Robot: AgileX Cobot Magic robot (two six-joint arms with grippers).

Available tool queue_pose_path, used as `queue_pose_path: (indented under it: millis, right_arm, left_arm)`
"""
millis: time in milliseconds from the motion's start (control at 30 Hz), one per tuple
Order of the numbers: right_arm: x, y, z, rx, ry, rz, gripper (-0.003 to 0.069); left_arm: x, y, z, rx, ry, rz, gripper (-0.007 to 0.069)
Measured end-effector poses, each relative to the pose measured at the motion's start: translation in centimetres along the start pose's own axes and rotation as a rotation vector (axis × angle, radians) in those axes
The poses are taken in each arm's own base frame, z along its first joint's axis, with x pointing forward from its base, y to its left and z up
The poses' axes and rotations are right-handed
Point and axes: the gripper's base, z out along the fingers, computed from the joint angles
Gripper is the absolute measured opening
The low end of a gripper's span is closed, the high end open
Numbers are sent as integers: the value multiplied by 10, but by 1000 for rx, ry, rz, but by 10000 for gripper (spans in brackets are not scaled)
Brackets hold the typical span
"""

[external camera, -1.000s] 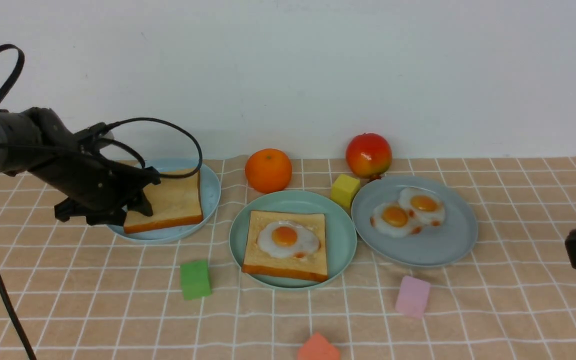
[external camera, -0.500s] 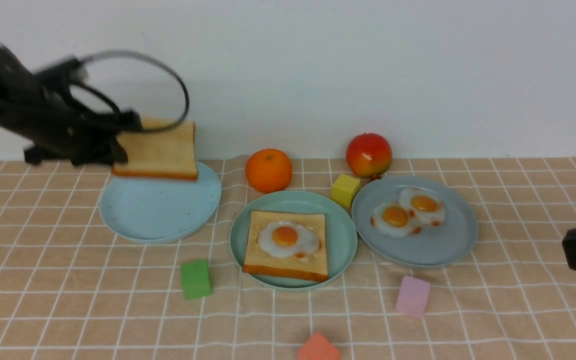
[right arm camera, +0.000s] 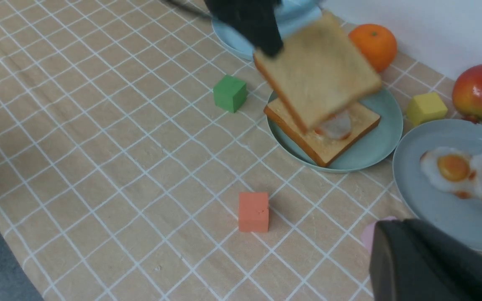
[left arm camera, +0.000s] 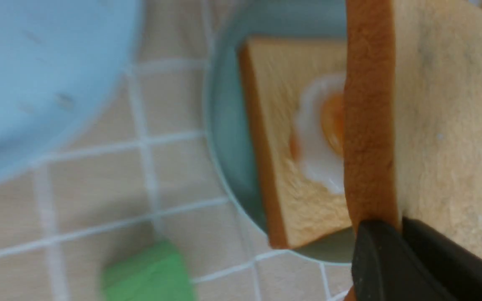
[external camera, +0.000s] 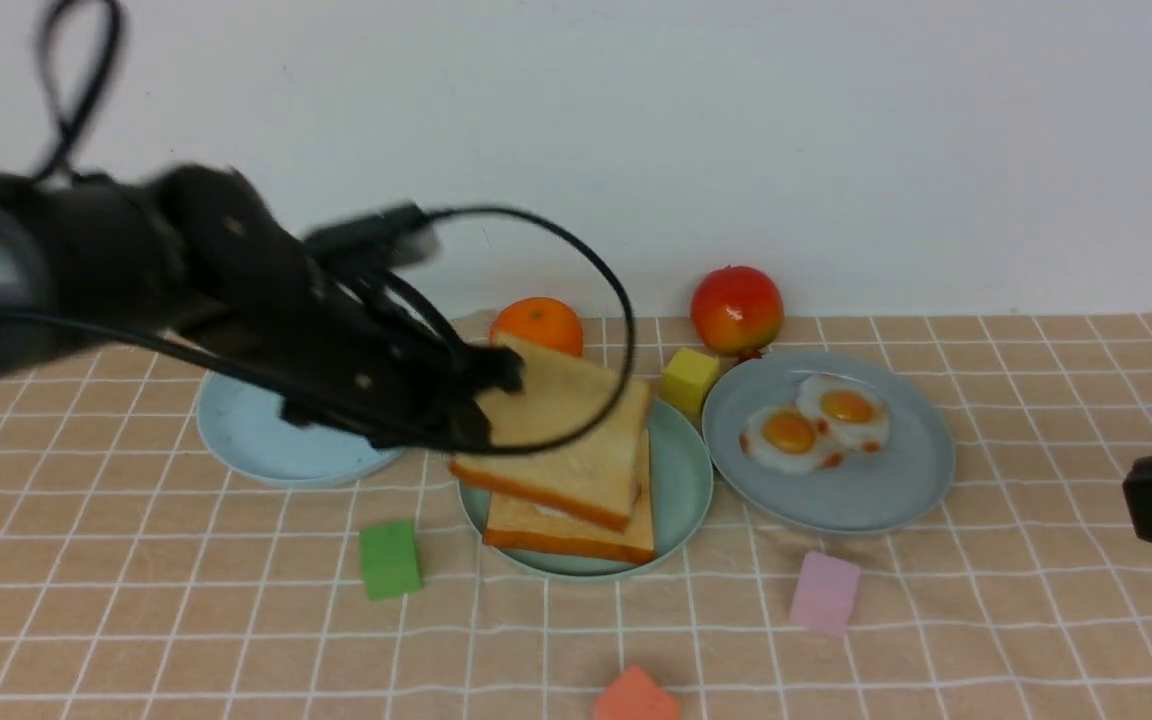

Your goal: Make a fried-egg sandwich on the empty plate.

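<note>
My left gripper (external camera: 484, 400) is shut on the edge of a thick toast slice (external camera: 566, 430) and holds it tilted just above the teal-green plate (external camera: 686, 470). On that plate lies a second toast slice (external camera: 576, 535) with a fried egg on top. The held slice hides the egg in the front view. The egg shows in the left wrist view (left arm camera: 316, 142) and the right wrist view (right arm camera: 337, 125). In the left wrist view my gripper (left arm camera: 391, 228) clamps the held slice's crust (left arm camera: 366, 125). My right gripper (external camera: 1136, 490) is shut and empty at the table's right edge.
The pale sky-blue plate (external camera: 266, 440) at the left is bare. The grey-blue plate (external camera: 866, 500) holds two fried eggs (external camera: 816, 425). An orange (external camera: 536, 325), a red fruit (external camera: 736, 308) and a yellow cube (external camera: 688, 380) sit behind. Green (external camera: 389, 558), pink (external camera: 824, 592) and orange-red (external camera: 636, 698) blocks lie in front.
My left gripper lifted the toast slice off the sky-blue plate and carried it right, to just above the toast and egg on the teal plate. The right gripper has stayed put.
</note>
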Motion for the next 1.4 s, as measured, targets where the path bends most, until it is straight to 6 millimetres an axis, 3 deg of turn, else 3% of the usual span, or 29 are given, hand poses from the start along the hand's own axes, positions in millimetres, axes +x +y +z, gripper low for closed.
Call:
queue_pose_path:
  millis: [267, 433, 633, 667, 700, 867, 1000, 1033, 1200, 1367, 1400]
  right_arm:
    - [0, 0, 0, 0, 0, 0, 41]
    - [0, 0, 0, 0, 0, 0, 44]
    - [0, 0, 0, 0, 2, -2, 52]
    - [1, 0, 0, 0, 10, -5, 52]
    - [2, 0, -1, -1, 21, -10, 53]
    - [15, 3, -6, 23, 17, -28, 58]
    - [36, 10, -19, 78, -81, -27, 64]
    - [48, 14, -29, 115, -150, -18, 66]
    - [93, 24, -43, 173, -242, 39, 67]
    - [133, 33, -45, 178, -317, 122, 67]
    - [135, 33, -44, 176, -315, 130, 67]
  left_arm:
    - [6, 8, 44, 15, 11, -142, 17]
    - [10, 12, 53, 9, 34, -180, 36]
    - [10, 12, 52, -4, 44, -170, 176]
    - [10, 11, 48, -11, 56, -149, 237]
    - [9, 10, 42, -22, 64, -115, 291]
    - [0, 1, 8, -58, 41, -24, 418]
    - [-4, -5, -24, -89, 15, 59, 453]
    - [-4, -9, -43, -100, 2, 95, 452]
    - [4, -22, -96, -87, -3, 142, 388]
    - [23, -37, -170, -53, -64, 188, 211]
    - [24, -38, -173, -51, -68, 189, 203]
